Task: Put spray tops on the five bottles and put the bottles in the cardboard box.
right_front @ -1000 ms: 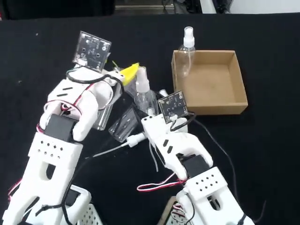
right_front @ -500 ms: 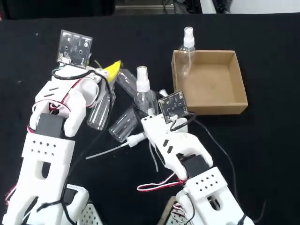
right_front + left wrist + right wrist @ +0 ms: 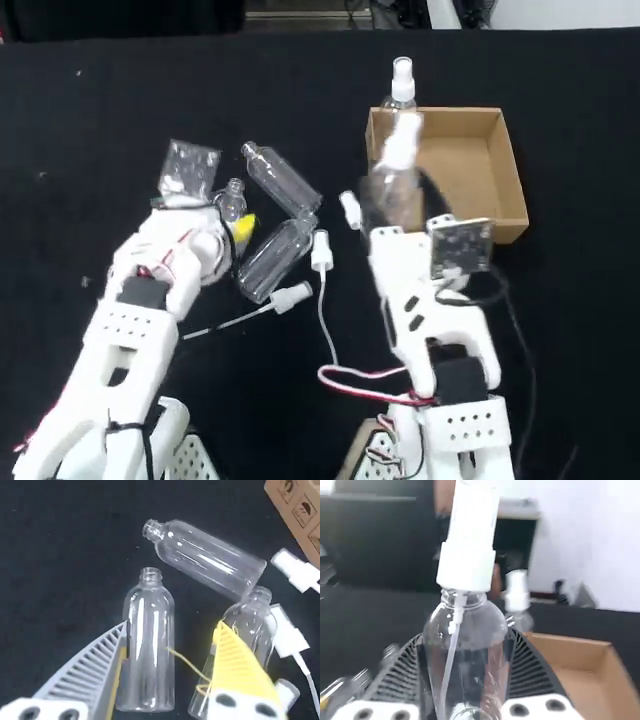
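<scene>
My right gripper (image 3: 395, 205) (image 3: 466, 647) is shut on a clear bottle with a white spray top (image 3: 397, 160) (image 3: 465, 630), held upright in the air over the near left wall of the cardboard box (image 3: 508, 175). A second capped bottle (image 3: 402, 88) (image 3: 516, 597) stands in the box's far left corner. My left gripper (image 3: 235, 212) (image 3: 171, 626) is open, its grey and yellow fingers on either side of a capless bottle (image 3: 149, 645). Two more capless bottles (image 3: 281, 181) (image 3: 273, 257) lie beside it. Loose spray tops (image 3: 321, 250) (image 3: 290, 296) (image 3: 349, 208) lie between the arms.
The black table (image 3: 90, 110) has free room to the left and behind the bottles. A white dip tube trails across the table from a loose spray top between the arms. The box floor (image 3: 455, 170) is bare to the right of the standing bottle.
The right arm has lifted the capped bottle from the table and carried it toward the box. The left arm has pulled back and come down around a capless bottle.
</scene>
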Tool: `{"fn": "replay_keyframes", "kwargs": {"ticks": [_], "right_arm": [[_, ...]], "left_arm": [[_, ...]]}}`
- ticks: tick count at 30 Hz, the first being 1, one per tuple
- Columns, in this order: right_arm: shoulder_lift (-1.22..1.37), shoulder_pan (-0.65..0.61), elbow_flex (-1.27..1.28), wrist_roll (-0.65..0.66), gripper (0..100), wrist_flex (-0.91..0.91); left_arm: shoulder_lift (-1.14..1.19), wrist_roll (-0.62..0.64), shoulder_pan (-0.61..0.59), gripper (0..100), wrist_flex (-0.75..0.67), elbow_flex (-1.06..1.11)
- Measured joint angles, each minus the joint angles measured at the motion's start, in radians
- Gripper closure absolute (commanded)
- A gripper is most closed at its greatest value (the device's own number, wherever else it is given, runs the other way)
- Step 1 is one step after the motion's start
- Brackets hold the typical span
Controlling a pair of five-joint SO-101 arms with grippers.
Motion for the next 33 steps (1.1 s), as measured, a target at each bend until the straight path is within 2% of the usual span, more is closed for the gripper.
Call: {"fn": "replay_keyframes", "kwargs": {"ticks": [5, 9, 16, 33], "right_arm": [[0.160, 0.115, -0.101, 0.000, 98.7, -0.074], [0.388, 0.161, -0.238, 0.000, 98.7, -0.084], [0.783, 0.236, -0.384, 0.000, 98.4, -0.245], [1.346, 0.272, -0.402, 0.000, 98.6, -0.882]], "left_arm": [[0.000, 0.000, 0.040, 74, -0.212, 0.189], [0.000, 0.034, 0.043, 74, -0.288, 0.242], [0.000, 0.196, 0.043, 74, -0.301, 0.261], [0.000, 0.209, 0.046, 74, -0.301, 0.261]]}}
